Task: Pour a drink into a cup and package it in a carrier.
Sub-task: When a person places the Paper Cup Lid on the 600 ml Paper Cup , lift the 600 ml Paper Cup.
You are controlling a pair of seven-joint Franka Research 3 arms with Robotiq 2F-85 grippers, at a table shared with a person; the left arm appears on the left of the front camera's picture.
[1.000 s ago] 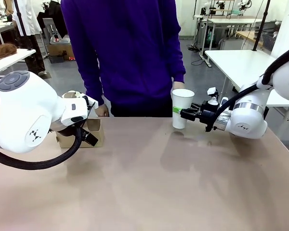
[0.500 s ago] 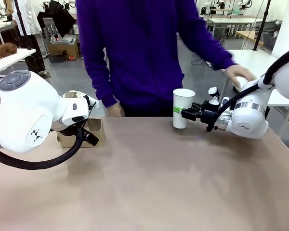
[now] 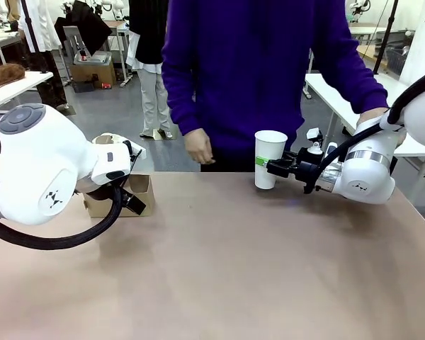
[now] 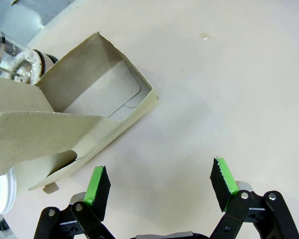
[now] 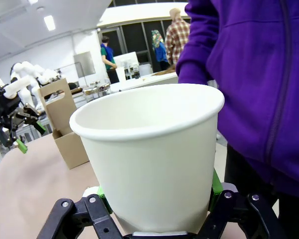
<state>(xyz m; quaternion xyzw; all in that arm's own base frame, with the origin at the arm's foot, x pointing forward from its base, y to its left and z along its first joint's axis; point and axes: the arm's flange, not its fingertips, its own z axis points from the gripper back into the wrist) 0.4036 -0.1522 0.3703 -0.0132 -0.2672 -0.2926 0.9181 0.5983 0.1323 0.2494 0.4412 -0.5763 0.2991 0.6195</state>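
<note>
Cup (image 3: 270, 145) is being held upright by the right gripper (image 3: 268, 167), close to the table's (image 3: 219, 276) far edge, right of its middle. The jaws are clamping about halfway up the paper wall, a green pad on either side, and the mouth is standing open with no lid. Seen from the right wrist, the inside is looking white and dry as far down as can be seen.

Left gripper (image 4: 159, 181) is hovering with jaws spread wide, holding nothing, just beside the carrier (image 3: 143, 193). The carrier is sitting near the far-left corner, well apart from the cup.

Risks being noted:
- A firmer clamp, or the weight of poured liquid, is likely to buckle the thin paper wall or let the cup slip.
- The person is standing at the far edge, one hand (image 3: 198, 149) hanging between carrier and cup, the other (image 3: 374, 117) just above the right arm's wrist; whether it is touching cannot be told. Any sweep of that arm is risking contact and a tipped cup.
- Once filled and unlidded, the cup is facing a long carry to the carrier, where a jerk is risking a spill.
- The open left fingers are liable to nudge the light cardboard out of place
</note>
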